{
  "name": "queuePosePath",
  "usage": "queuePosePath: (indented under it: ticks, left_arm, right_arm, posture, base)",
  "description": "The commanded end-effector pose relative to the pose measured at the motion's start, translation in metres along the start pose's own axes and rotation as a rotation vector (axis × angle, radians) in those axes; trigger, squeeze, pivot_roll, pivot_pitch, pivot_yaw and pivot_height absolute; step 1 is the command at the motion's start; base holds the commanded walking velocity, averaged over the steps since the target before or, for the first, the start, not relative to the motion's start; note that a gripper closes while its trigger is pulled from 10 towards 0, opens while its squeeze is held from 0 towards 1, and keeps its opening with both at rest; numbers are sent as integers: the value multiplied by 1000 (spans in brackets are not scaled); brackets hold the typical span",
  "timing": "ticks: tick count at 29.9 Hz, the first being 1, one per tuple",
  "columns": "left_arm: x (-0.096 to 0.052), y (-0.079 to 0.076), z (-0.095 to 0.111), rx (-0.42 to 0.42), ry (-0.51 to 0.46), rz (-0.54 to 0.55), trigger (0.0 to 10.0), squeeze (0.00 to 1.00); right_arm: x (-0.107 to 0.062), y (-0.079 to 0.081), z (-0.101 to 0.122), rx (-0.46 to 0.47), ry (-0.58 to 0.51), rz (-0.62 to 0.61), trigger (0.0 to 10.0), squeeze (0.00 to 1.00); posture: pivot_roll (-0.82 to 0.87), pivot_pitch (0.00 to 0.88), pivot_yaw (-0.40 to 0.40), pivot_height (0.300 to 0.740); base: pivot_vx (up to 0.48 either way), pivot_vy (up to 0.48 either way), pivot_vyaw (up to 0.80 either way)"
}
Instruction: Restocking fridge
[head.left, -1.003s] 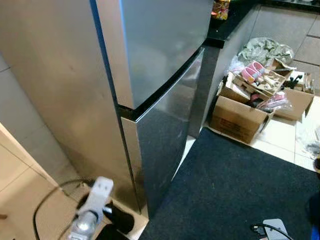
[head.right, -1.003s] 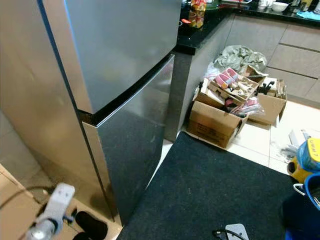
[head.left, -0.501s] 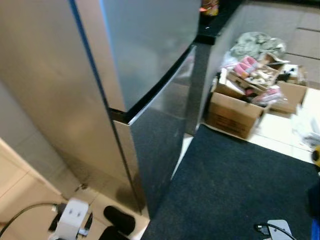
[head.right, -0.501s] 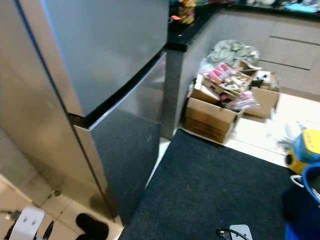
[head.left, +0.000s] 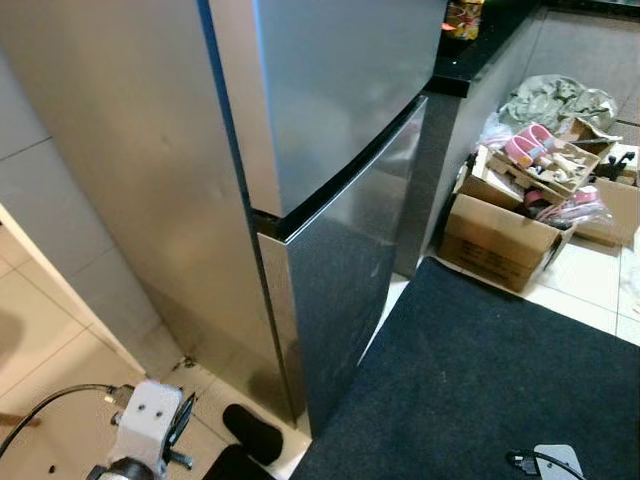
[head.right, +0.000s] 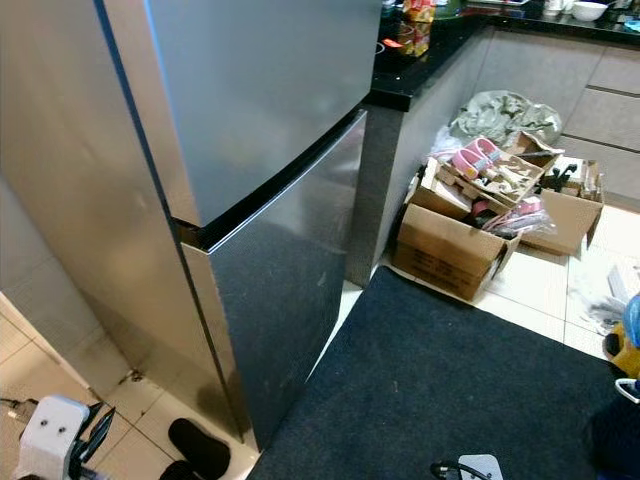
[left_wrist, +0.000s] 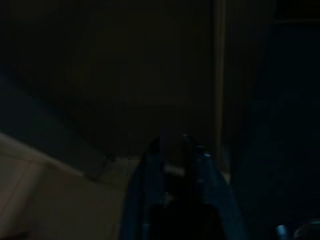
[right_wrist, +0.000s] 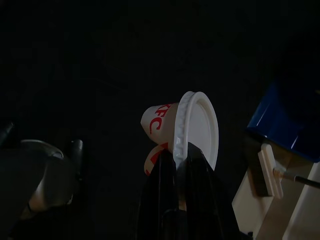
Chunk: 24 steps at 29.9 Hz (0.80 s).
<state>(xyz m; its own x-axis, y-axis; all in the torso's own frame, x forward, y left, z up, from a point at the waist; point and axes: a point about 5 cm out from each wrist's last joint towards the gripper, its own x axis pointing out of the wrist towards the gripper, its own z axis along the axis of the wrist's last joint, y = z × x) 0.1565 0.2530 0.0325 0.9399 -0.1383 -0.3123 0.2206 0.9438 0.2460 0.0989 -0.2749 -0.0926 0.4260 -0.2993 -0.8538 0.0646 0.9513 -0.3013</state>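
A tall stainless fridge stands before me with its upper door (head.left: 340, 90) and lower door (head.left: 345, 280) both closed. My left arm hangs low by the fridge's near corner, its white wrist block (head.left: 150, 430) over the tiled floor. The left wrist view is very dark, and the left gripper (left_wrist: 172, 145) points at the foot of the fridge. In the right wrist view my right gripper (right_wrist: 181, 150) is shut on the rim of a white KFC paper cup (right_wrist: 192, 127) with a lid and red letters, held tilted.
A dark mat (head.left: 480, 380) covers the floor in front of the fridge. Open cardboard boxes (head.left: 495, 240) of clutter sit against the black-topped counter (head.right: 400, 85). A black slipper (head.left: 252, 432) lies by the fridge corner. A blue container (right_wrist: 287, 115) is near the cup.
The whole picture has swung, so the camera moved. The fridge stays closed. My left wrist now sits lower and further left in view than a second ago.
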Motion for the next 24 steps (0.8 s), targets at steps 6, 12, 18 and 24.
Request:
queuePosePath:
  ticks: [6, 12, 18, 24]
  left_arm:
    - [16, 7, 29, -62, -51, -62, 5725, 0]
    - [23, 28, 55, -75, -109, -14, 10000, 0]
    - [31, 14, 72, -174, -124, -231, 10000, 0]
    - [39, 12, 86, -201, -149, -285, 10000, 0]
  right_arm:
    - [1, 2, 4, 15, -16, -3, 10000, 0]
    - [1, 3, 4, 16, -14, -5, 10000, 0]
    - [1, 4, 4, 18, -17, -5, 10000, 0]
    - [1, 2, 5, 18, -18, -13, 10000, 0]
  posture:
    - [51, 18, -26, 740]
    - [54, 15, -29, 740]
    - [34, 15, -33, 740]
    - [22, 10, -46, 740]
  base:
    - [0, 0, 0]
    - [0, 0, 0]
    - [0, 0, 0]
    - [0, 0, 0]
